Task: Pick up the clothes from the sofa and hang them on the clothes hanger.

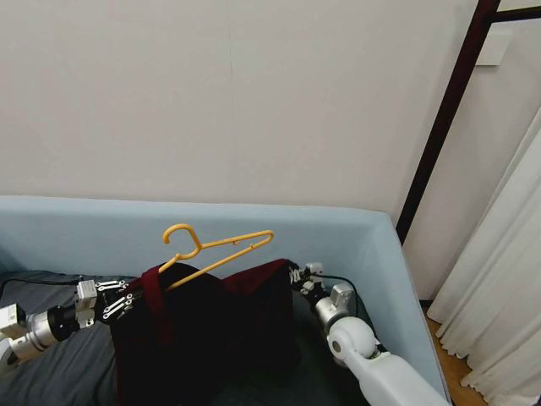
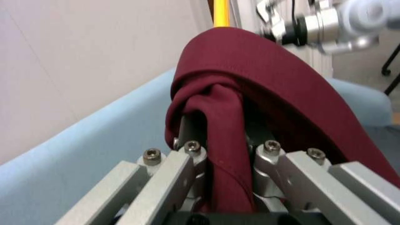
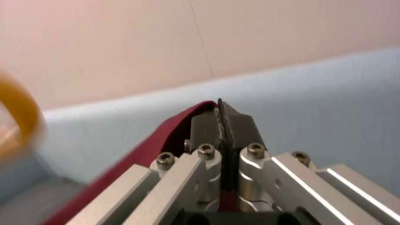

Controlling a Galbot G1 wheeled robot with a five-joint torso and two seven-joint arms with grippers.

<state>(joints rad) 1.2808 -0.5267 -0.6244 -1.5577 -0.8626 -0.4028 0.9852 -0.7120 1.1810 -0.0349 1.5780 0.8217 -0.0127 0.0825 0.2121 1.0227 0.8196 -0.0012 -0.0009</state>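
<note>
Two grippers, one dark red garment, and it hangs between them over the sofa seat. Left gripper sits at nine o'clock of the cloth. The left wrist view shows its jaws clamped on a bunched fold, a thick roll of fabric between the fingers. Right gripper is at two o'clock of the garment, and its pads are pressed together on a thin edge of the red cloth.

Just above, the yellow hanger is tilted, hook up at eleven o'clock. Its low arm runs down into the shoulder by the left gripper, while its high end pokes bare at one o'clock. Looks like one shoulder on, one to go.

For a clean finish, I'd say the right side must lift its edge up and over that bare tip while the left holds firm, with the cloth taut, not yanked, or the hanger may tip out. Beyond is the sofa back, then plain wall
</note>
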